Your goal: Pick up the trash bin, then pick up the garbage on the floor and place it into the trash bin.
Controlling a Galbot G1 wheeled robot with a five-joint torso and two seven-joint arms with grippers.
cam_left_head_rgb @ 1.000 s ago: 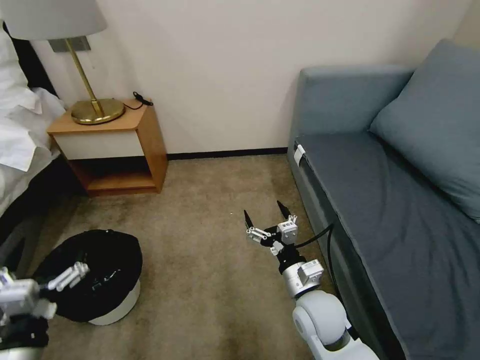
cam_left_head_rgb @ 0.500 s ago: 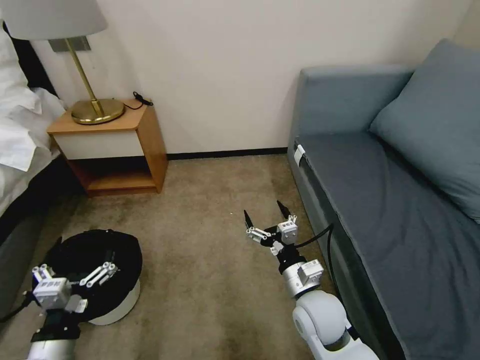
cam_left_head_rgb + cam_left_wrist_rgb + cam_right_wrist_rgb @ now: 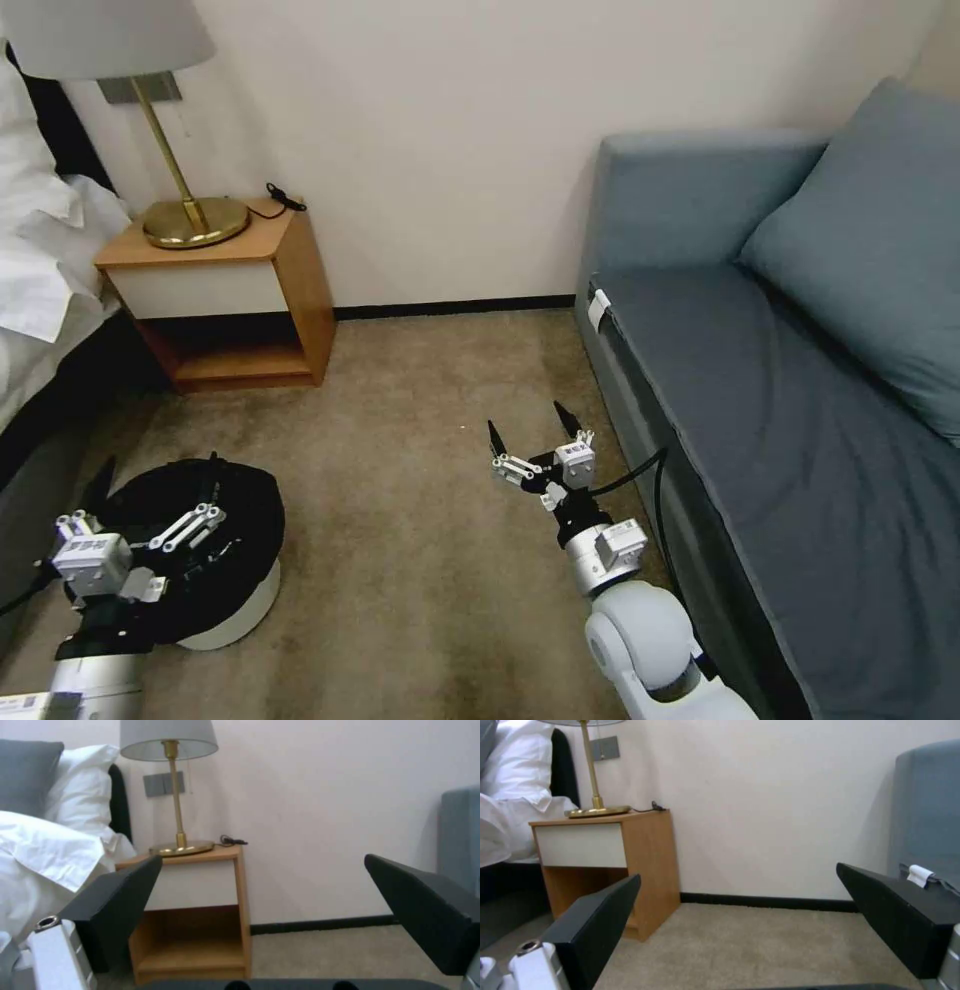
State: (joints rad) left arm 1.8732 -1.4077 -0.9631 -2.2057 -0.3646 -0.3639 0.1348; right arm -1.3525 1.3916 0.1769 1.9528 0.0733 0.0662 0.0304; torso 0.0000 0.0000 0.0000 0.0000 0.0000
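The trash bin (image 3: pixel 240 608), a low white tub lined with a black bag, stands on the carpet at the lower left. My left gripper (image 3: pixel 157 472) hovers over the bin's near left side, open, its black fingertips spread above the bag. In the left wrist view the left gripper (image 3: pixel 262 859) has nothing between its fingers (image 3: pixel 117 900). My right gripper (image 3: pixel 528 424) is open and empty above the carpet beside the sofa; the right wrist view shows the same gripper (image 3: pixel 737 872) facing the wall. The garbage is out of view.
A wooden nightstand (image 3: pixel 230 290) with a brass lamp (image 3: pixel 190 215) stands against the wall at the back left, next to a bed (image 3: pixel 40 260). A blue-grey sofa (image 3: pixel 780 420) with a pillow (image 3: pixel 870 240) fills the right. Open carpet (image 3: pixel 400 520) lies between bin and sofa.
My left arm has swung in from the left edge over the bin, its fingers now spread above the black bag. The right arm has not moved.
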